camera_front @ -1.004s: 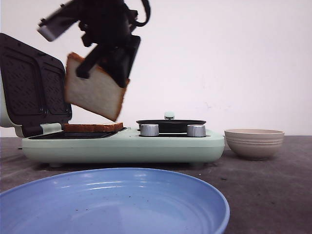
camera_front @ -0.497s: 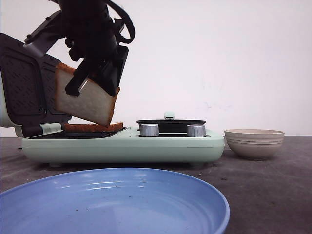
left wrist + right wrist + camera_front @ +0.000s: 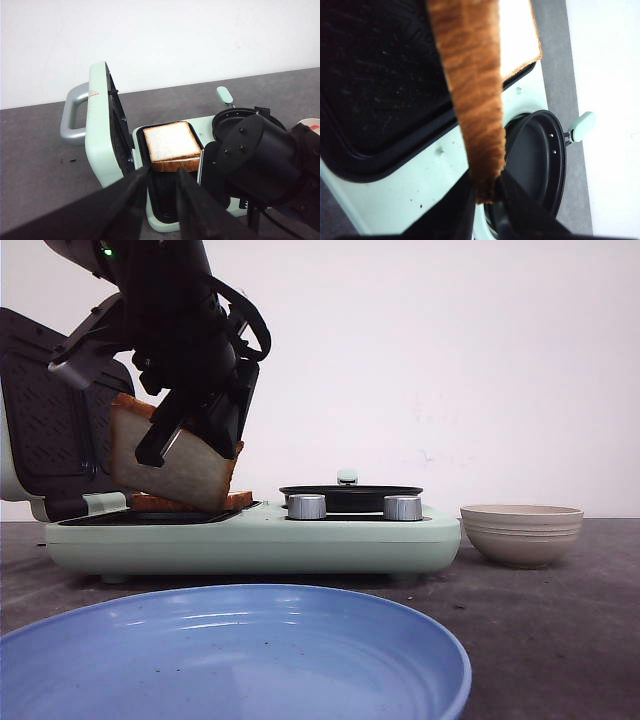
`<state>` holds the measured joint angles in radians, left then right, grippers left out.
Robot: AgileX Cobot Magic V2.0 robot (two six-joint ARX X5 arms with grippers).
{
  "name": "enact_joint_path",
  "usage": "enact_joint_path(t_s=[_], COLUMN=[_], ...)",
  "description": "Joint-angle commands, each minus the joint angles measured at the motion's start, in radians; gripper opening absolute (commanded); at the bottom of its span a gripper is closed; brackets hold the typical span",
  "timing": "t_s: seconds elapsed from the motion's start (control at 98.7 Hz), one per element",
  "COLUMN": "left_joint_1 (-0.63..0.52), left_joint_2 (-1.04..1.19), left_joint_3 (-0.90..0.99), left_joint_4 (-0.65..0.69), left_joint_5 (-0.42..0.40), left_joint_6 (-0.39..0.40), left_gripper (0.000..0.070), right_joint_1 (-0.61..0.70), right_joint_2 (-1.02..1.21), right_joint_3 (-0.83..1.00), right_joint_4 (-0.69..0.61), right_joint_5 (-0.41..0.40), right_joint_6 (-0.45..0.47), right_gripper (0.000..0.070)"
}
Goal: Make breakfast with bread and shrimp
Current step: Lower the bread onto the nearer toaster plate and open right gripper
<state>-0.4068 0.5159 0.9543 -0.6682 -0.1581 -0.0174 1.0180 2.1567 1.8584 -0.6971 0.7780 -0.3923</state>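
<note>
My right gripper (image 3: 195,425) is shut on the crust edge of one bread slice (image 3: 170,465) and holds it tilted over the open sandwich maker (image 3: 250,535). The slice's lower edge is at the second bread slice (image 3: 240,499), which lies flat on the black grill plate. The right wrist view shows the held slice (image 3: 475,100) edge-on between the jaws of the right gripper (image 3: 485,185), with the lying slice (image 3: 517,35) beyond. My left gripper (image 3: 162,172) is open and empty, back from the maker; the lying slice (image 3: 171,142) shows beyond it. No shrimp is in view.
The maker's lid (image 3: 50,420) stands open at the left. A small black pan (image 3: 350,495) sits on its right half behind two silver knobs (image 3: 306,507). A beige bowl (image 3: 520,532) stands to the right. A blue plate (image 3: 230,660) fills the near foreground.
My right gripper has come down and to the left with the bread slice, from high above the maker to just over the slice lying on the grill plate.
</note>
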Motion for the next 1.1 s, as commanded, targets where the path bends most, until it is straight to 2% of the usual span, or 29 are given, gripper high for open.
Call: enact_joint_path(t_s=[0.0,0.091,0.152,0.405,0.618,0.76,0.831,0.983,1.095], left_joint_1=[-0.003,-0.003,-0.003,-0.003,-0.003,-0.003,-0.003,-0.003,-0.003], left_joint_2=[0.003,0.003,0.003,0.003,0.003,0.003,0.003,0.003,0.003], left_joint_3=[0.01,0.01,0.01,0.01,0.01,0.01,0.01,0.01,0.01], left_joint_4=[0.011,0.011,0.011,0.011,0.011,0.011,0.011,0.011,0.011], left_joint_5=[-0.002,-0.002,-0.002,-0.002,-0.002,-0.002,-0.002,-0.002,-0.002], left_joint_6=[0.005,0.005,0.005,0.005,0.005,0.005,0.005,0.005,0.005], left_gripper=[0.008,0.008,0.008,0.008,0.008,0.008,0.008,0.008,0.008], right_joint_1=[0.007,0.007,0.007,0.005,0.004,0.005,0.004,-0.005,-0.013], right_joint_2=[0.025,0.025,0.025,0.026,0.026,0.026,0.026,0.026,0.026], right_joint_3=[0.029,0.029,0.029,0.029,0.029,0.029,0.029,0.029,0.029], right_joint_4=[0.006,-0.018,-0.032,-0.048,-0.066,-0.07,-0.07,-0.066,-0.057], right_joint_5=[-0.018,-0.07,-0.083,-0.106,-0.179,-0.233,-0.261,-0.27,-0.319], right_joint_6=[0.016,0.024,0.031,0.056,0.073,0.095,0.11,0.136,0.179], right_gripper=[0.0007,0.0022,0.0087,0.0281,0.0298,0.0411,0.0412,0.0412,0.0412])
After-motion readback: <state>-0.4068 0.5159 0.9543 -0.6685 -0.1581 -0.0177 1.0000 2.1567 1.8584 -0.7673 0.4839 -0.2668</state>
